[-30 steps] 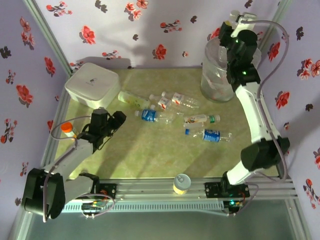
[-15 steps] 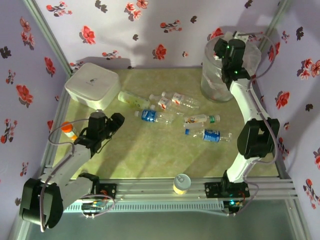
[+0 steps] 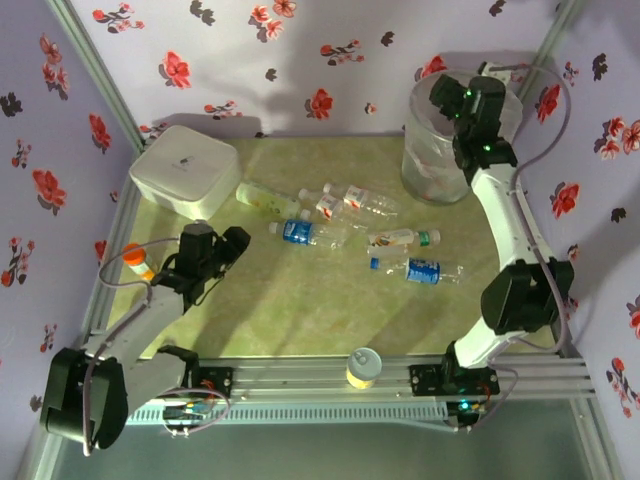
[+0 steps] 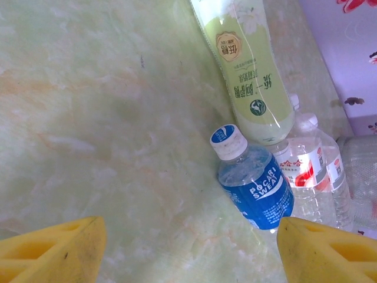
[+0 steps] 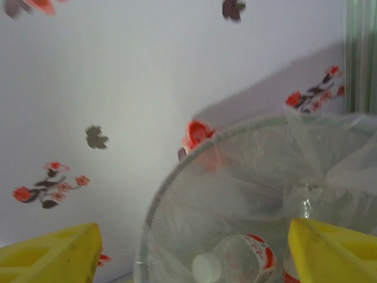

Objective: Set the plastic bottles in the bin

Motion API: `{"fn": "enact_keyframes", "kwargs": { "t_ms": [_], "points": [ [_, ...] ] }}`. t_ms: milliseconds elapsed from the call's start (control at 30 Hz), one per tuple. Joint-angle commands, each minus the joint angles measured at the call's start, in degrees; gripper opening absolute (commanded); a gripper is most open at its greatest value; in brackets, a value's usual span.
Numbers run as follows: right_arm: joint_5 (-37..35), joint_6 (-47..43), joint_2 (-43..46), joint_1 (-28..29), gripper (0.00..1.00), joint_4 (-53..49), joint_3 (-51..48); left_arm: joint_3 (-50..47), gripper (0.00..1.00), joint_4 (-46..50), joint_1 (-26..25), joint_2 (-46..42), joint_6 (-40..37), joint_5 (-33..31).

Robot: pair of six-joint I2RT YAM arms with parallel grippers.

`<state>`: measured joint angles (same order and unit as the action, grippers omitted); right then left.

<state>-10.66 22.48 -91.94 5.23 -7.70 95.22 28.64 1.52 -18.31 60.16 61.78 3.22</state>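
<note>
Right gripper (image 5: 191,239) hangs spread over the bin (image 5: 247,188), where a red-labelled bottle (image 5: 241,259) lies. Left gripper (image 4: 191,227), also spread, hovers near a Pocari Sweat bottle (image 4: 256,188) lying on the pale green marbled tabletop (image 4: 88,88). Lilac walls (image 3: 300,60) printed with red and dark flowers enclose the table.

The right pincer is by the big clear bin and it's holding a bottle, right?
Not holding: the right pincer is by the large round translucent plastic bin but open and empty. The right wrist view shows a clear red-labelled bottle lying inside it.
</note>
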Motion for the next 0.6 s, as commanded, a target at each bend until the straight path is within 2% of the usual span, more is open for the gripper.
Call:
{"fn": "enact_keyframes", "kwargs": {
  "t_ms": [0, 167, 267, 367, 400, 467, 567],
  "points": [
    [1.7, -3.3, 3.9, -0.2, 0.83, -5.9, 2.3, -0.2, 0.77, -1.3, 0.4, 1.7, 0.7, 0.6],
    [11.0, -7.3, 4.7, 0.2, 0.82, -17.4, 6.6, 1.2, 0.78, -3.1, 0.1, 5.1, 0.7, 1.8],
    [14.5, -15.1, 3.8, 3.1, 0.81, -31.4, 10.4, 1.6, 0.78, -5.1, -0.1, 7.6, 1.1, 2.9],
    [7.8, -23.9, 3.7, 8.7, 0.80, -45.0, 9.9, 1.9, 0.78, -6.6, -0.2, 9.4, 1.2, 3.1],
    [5.5, -26.3, 3.9, 10.4, 0.72, -48.7, 8.6, 2.1, 0.78, -7.2, -0.2, 10.1, 1.2, 3.1],
    [2.9, -28.9, 5.1, 13.4, 0.65, -51.1, 3.1, 2.6, 0.78, -8.0, -0.2, 11.7, 1.0, 3.2],
    [2.0, -32.1, 5.6, 17.6, 0.66, -54.0, -4.5, 4.1, 0.78, -8.9, -0.2, 13.7, 0.8, 4.7]
  ]
}}
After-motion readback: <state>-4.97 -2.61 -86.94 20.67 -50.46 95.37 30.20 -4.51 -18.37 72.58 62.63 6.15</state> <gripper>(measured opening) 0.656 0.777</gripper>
